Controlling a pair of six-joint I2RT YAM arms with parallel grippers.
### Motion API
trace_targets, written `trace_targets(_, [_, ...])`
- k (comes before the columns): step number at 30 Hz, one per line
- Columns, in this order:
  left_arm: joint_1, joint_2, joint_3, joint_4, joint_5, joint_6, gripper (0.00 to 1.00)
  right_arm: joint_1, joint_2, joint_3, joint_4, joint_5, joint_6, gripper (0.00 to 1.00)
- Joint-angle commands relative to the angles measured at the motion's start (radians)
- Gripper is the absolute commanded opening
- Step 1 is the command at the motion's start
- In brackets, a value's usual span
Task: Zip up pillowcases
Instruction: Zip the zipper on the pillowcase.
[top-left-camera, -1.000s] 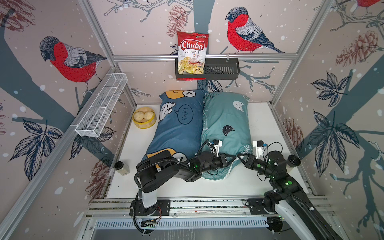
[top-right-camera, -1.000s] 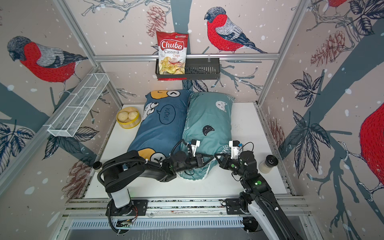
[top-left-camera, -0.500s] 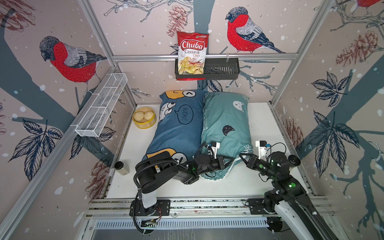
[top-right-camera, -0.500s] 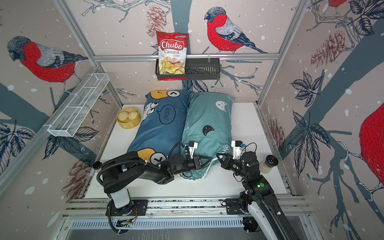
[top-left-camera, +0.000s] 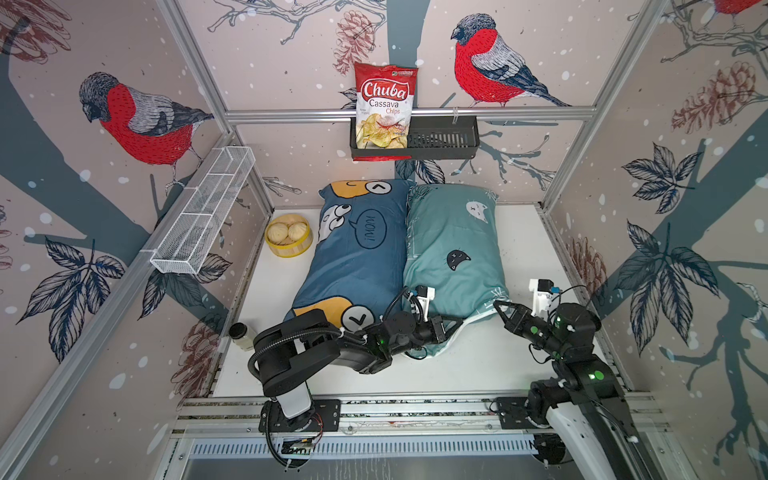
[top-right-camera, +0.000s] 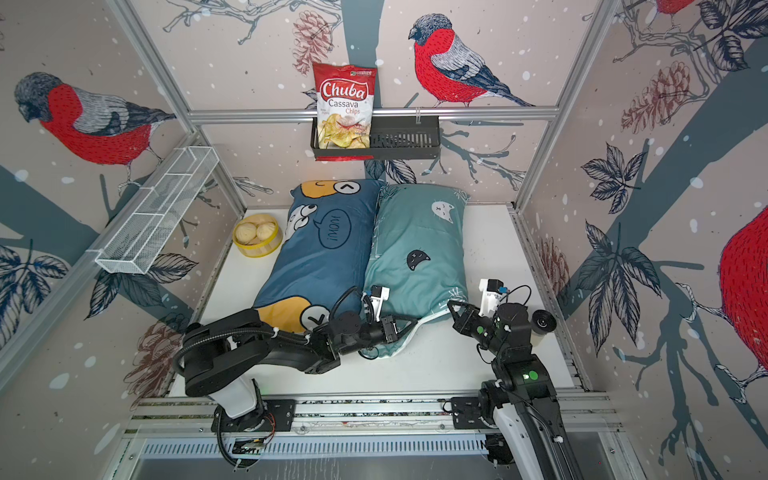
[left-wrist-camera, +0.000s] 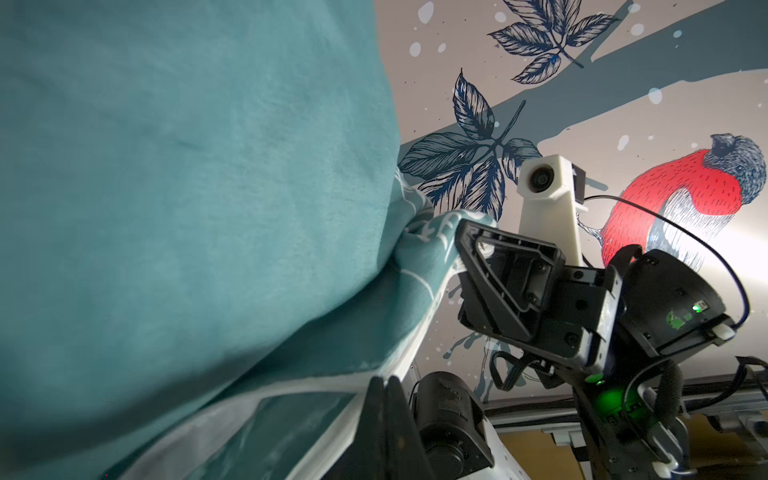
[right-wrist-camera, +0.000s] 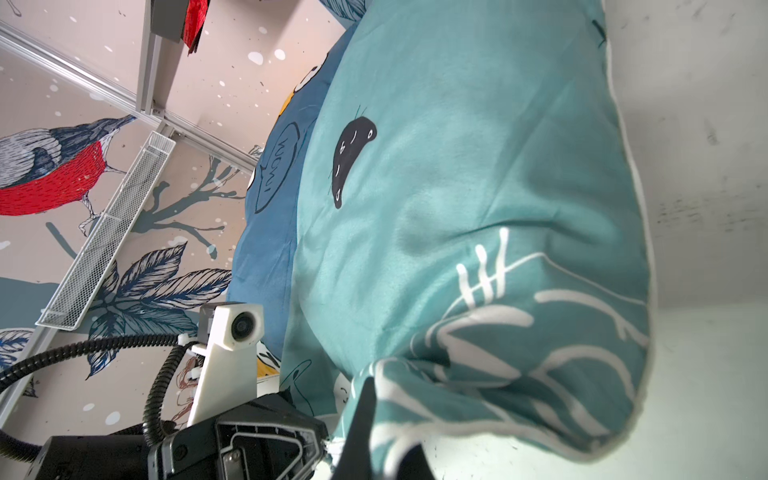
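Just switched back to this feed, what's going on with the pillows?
Both arms are on the teal pillow, which lies beside the blue pillow. The right pincer is shut on its near right corner. The left pincer is shut on the near edge by the white piping, probably on the zipper pull, though that is hidden. In the left wrist view that edge looks partly open, so the zip seems unfinished. Neither pincer is on the blue pillow.

WOW pillowcase (top-left-camera: 357, 249) left, touching cat pillowcase (top-left-camera: 453, 249) | bun basket (top-left-camera: 289, 250) left of both
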Motion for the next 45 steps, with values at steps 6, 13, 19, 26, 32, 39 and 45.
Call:
trace_targets(6, [-0.006, -0.098, -0.005, -0.225, -0.050, 0.123, 0.00, -0.036, 0.020, 0.053, -0.014, 0.090, -0.059, 0.00])
trace_targets(13, [-0.013, -0.157, -0.012, -0.351, -0.072, 0.171, 0.00, -0.049, 0.055, 0.077, -0.022, 0.136, -0.079, 0.00])
trace_targets(19, [-0.026, -0.196, -0.015, -0.450, -0.091, 0.206, 0.00, -0.071, 0.088, 0.121, -0.037, 0.187, -0.106, 0.00])
trace_targets(26, [-0.034, -0.266, -0.047, -0.544, -0.125, 0.229, 0.00, -0.103, 0.140, 0.160, -0.047, 0.236, -0.144, 0.00])
trace_targets(32, [-0.040, -0.302, -0.080, -0.629, -0.151, 0.238, 0.00, -0.131, 0.179, 0.187, -0.031, 0.248, -0.176, 0.00])
trace_targets(39, [-0.040, -0.349, -0.119, -0.715, -0.176, 0.239, 0.00, -0.171, 0.225, 0.225, -0.022, 0.230, -0.213, 0.00])
trace_targets(45, [-0.040, -0.373, -0.146, -0.746, -0.191, 0.223, 0.00, -0.198, 0.244, 0.242, -0.024, 0.213, -0.237, 0.00])
